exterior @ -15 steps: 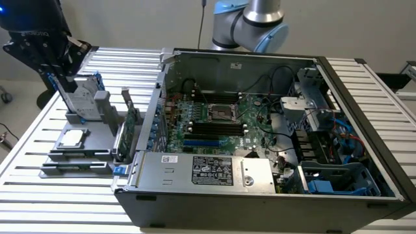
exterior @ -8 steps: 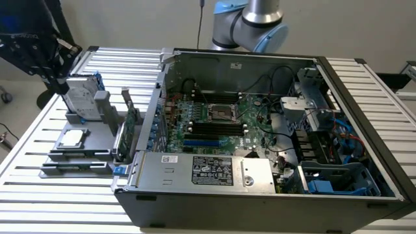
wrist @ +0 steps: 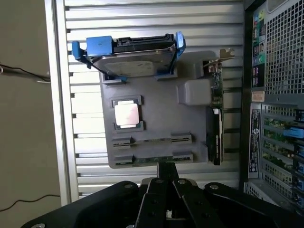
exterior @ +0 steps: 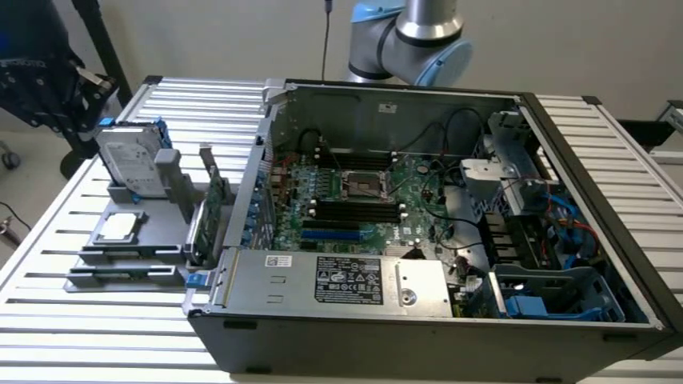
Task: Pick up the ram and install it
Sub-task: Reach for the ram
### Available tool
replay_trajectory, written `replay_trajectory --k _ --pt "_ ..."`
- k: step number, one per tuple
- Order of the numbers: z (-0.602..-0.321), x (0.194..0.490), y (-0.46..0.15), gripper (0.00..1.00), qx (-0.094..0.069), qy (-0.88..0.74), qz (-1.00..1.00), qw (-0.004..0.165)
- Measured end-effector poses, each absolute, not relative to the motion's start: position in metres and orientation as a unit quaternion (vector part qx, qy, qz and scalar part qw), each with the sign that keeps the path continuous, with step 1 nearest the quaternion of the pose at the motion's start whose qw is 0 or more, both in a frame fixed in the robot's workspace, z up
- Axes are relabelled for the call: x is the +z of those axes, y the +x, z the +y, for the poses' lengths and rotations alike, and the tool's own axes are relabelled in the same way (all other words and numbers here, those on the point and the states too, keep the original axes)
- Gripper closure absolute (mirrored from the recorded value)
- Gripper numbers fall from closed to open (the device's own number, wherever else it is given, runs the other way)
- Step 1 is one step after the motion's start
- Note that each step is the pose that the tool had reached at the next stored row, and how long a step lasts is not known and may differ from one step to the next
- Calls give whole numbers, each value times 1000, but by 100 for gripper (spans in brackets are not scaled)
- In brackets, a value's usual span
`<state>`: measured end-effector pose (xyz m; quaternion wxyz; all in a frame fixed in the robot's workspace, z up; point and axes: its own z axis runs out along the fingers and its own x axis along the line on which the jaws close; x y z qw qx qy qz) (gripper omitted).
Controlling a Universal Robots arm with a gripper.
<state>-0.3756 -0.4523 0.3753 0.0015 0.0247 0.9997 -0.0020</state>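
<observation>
Two ram sticks lie edge-up in the slots of a grey parts holder (wrist: 161, 111): one ram (wrist: 152, 140) further in and a second ram (wrist: 148, 160) at the holder's edge. In the exterior view they show as thin strips (exterior: 126, 254) at the holder's near end. My gripper (wrist: 167, 167) hangs above that edge, its dark fingers pressed together and holding nothing, its tip high above the table. The open computer case (exterior: 427, 320) shows the motherboard with black memory slots (exterior: 357, 210).
On the holder also stand a silver hard drive in a blue frame (wrist: 130, 57), a CPU (wrist: 127, 114) and a taller green expansion card (wrist: 216, 118). The case wall (wrist: 275, 95) lies close beside the holder. Everything rests on a slatted metal table (exterior: 96, 336). The arm (exterior: 411, 36) rises behind the case.
</observation>
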Motion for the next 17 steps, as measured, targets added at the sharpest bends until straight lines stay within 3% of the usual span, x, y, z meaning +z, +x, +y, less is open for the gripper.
replay_trajectory --k 17 --pt "-453 370 -381 89 -9 -45 999 -21"
